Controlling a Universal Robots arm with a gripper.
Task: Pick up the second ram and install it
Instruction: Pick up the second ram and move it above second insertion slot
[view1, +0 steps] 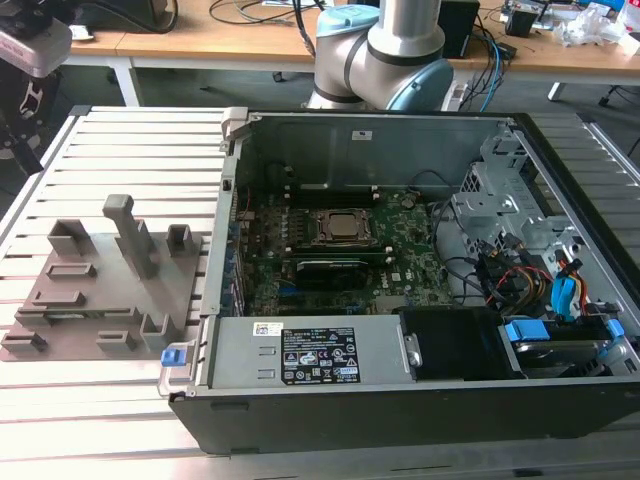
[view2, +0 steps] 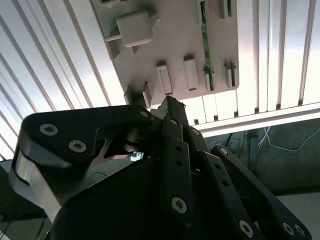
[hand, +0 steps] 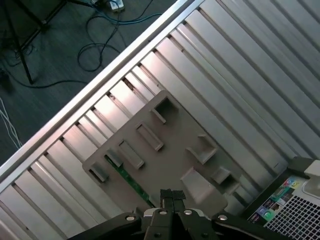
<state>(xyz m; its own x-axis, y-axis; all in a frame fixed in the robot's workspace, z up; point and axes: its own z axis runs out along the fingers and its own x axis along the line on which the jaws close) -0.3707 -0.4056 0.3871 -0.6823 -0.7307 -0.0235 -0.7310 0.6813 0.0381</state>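
The second ram (hand: 128, 178) is a narrow green stick that stands on edge in a slot of the grey holder plate (hand: 170, 142). In the second wrist view the same ram (view2: 205, 47) runs along one side of the holder plate (view2: 175, 30). My gripper (hand: 171, 194) hangs well above the plate with its black fingers closed together and nothing between them. Its fingertips (view2: 170, 106) point down at the plate's edge, apart from the ram. The holder plate (view1: 110, 290) lies on the slatted table at the exterior view's left.
An open computer case (view1: 350, 360) sits to the right of the plate, with the green motherboard (view1: 405, 255), the processor socket (view1: 340, 228) and a black card (view1: 335, 268) inside. The arm's base (view1: 380, 45) stands behind the case. Cables lie on the floor (hand: 100, 30) beyond the table's edge.
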